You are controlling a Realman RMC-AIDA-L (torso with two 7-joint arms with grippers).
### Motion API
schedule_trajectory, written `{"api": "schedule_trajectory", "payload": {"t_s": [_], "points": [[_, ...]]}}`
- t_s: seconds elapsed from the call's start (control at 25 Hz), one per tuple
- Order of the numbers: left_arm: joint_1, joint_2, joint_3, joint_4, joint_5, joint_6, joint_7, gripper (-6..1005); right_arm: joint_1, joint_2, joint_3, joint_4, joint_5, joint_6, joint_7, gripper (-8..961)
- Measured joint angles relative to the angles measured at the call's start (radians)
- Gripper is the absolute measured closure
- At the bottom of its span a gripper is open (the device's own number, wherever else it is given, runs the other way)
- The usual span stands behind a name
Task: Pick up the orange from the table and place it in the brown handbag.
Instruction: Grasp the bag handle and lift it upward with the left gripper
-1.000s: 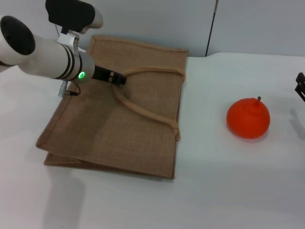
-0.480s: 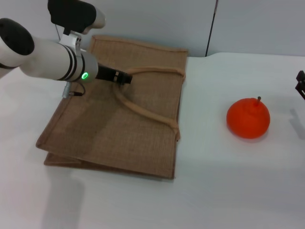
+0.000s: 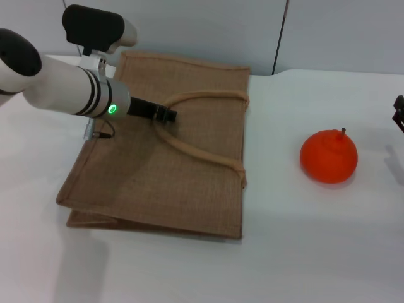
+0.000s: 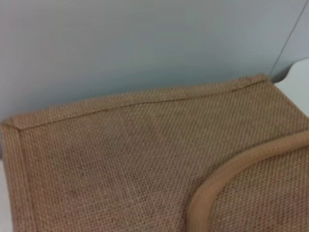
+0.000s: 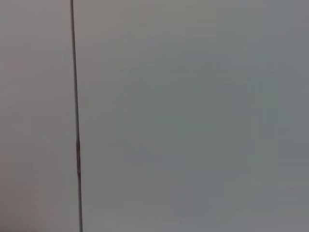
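Observation:
The orange (image 3: 328,156) sits on the white table (image 3: 303,252) at the right, stem up. The brown handbag (image 3: 158,183) lies flat at the left with its looped handle (image 3: 202,153) on top. My left gripper (image 3: 165,115) is over the bag's upper middle, its dark tip part open at the left end of the handle. The left wrist view shows the bag's weave (image 4: 111,154) and the handle (image 4: 227,174), not the fingers. Only a dark piece of my right gripper (image 3: 399,115) shows at the right edge, beyond the orange.
A grey wall with a vertical seam (image 3: 280,38) stands behind the table. The right wrist view shows only that wall (image 5: 193,116). Bare tabletop lies between bag and orange and along the front.
My left gripper has moved right and slightly down along the handle. The bag has shifted a little to the right with it. The orange and right arm have not moved.

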Motion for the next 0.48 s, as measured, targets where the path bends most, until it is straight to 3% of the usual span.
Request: {"api": "schedule_trajectory", "payload": {"t_s": [0.48], "points": [[0.000, 0.006, 0.000, 0.000, -0.001, -0.004, -0.030, 541, 0.000, 0.000, 0.000, 0.000, 0.001, 0.000, 0.000, 167]]}}
